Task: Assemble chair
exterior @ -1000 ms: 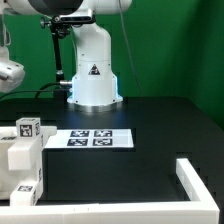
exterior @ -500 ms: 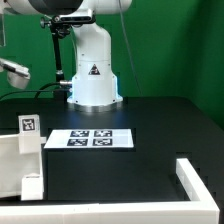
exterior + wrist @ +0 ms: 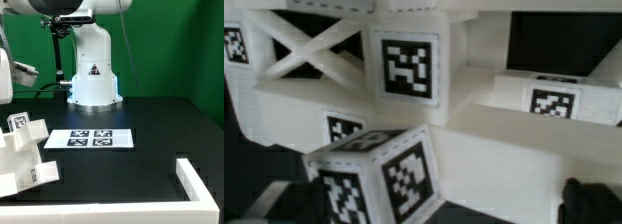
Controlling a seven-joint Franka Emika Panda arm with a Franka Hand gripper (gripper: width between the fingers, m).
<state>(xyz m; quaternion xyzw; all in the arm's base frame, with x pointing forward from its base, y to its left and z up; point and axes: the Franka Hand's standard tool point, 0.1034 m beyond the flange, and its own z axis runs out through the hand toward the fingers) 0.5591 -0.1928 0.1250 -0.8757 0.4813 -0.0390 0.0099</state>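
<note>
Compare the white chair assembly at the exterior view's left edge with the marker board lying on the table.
The chair assembly is chunky and stands up off the table, tilted; the marker board is thin and lies flat. The chair assembly is partly cut off by the frame edge, while the marker board shows whole near the middle of the table. The chair assembly's tags sit on separate faces; the marker board's four tags sit together on one face. Both are white and carry black-and-white square tags.
</note>
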